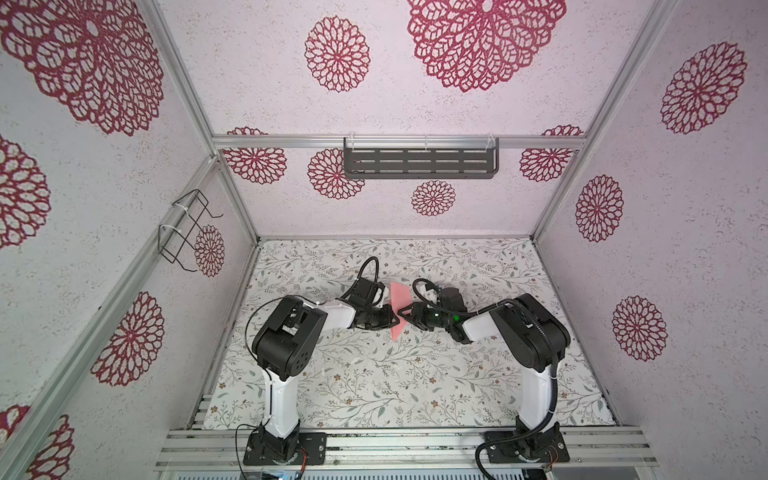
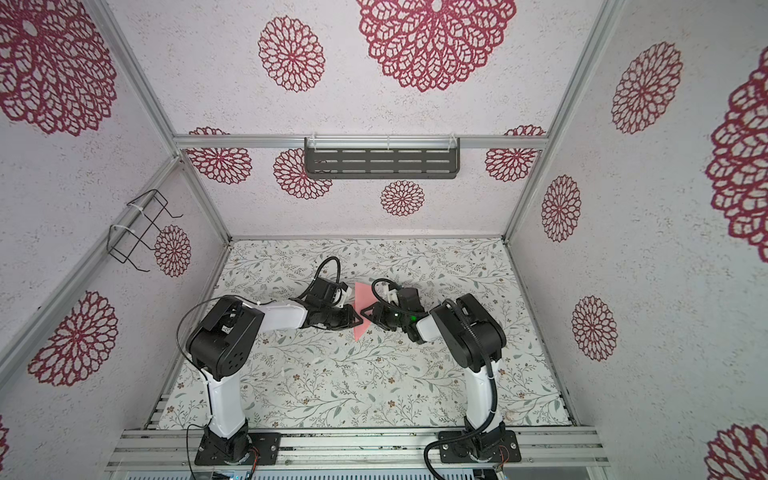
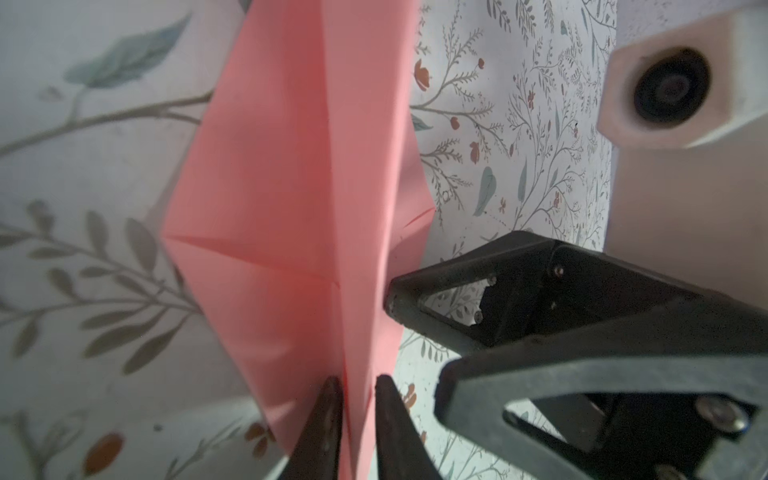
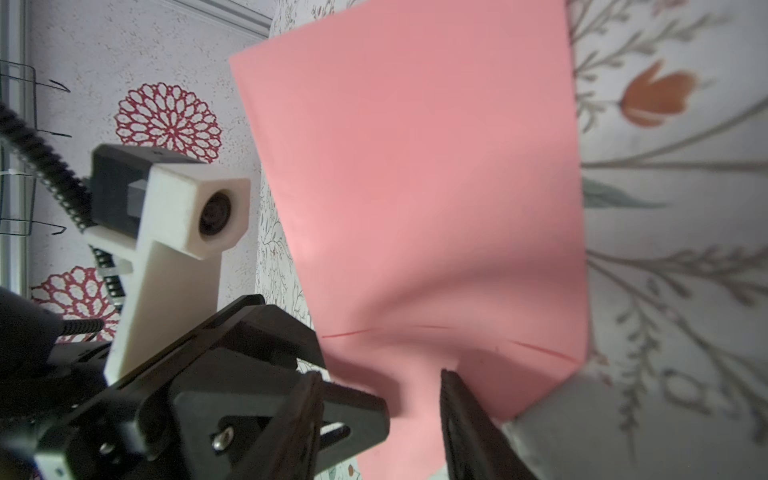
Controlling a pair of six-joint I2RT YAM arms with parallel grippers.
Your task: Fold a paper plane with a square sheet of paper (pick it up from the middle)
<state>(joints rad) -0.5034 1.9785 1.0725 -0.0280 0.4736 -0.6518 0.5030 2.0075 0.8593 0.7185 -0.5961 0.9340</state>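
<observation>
The square sheet of paper point(image 1: 400, 296) point(image 2: 360, 294) is salmon pink and folded into a creased, pointed shape. It stands on edge above the floral table mat, midway between both arms. My left gripper point(image 3: 359, 382) point(image 1: 397, 320) has its jaws a narrow gap apart, with the paper's centre fold point(image 3: 270, 208) running between them. My right gripper point(image 4: 380, 376) point(image 1: 400, 311) faces it, jaws part open, and the paper's plain face point(image 4: 415, 166) enters the gap. In the left wrist view one of the right gripper's fingertips point(image 3: 392, 299) touches the paper's edge.
The floral mat point(image 1: 374, 382) covers the table inside patterned walls. A dark slotted shelf point(image 1: 420, 162) hangs on the back wall and a wire rack point(image 1: 187, 228) on the left wall. An aluminium rail point(image 1: 395, 444) carrying both arm bases runs along the front.
</observation>
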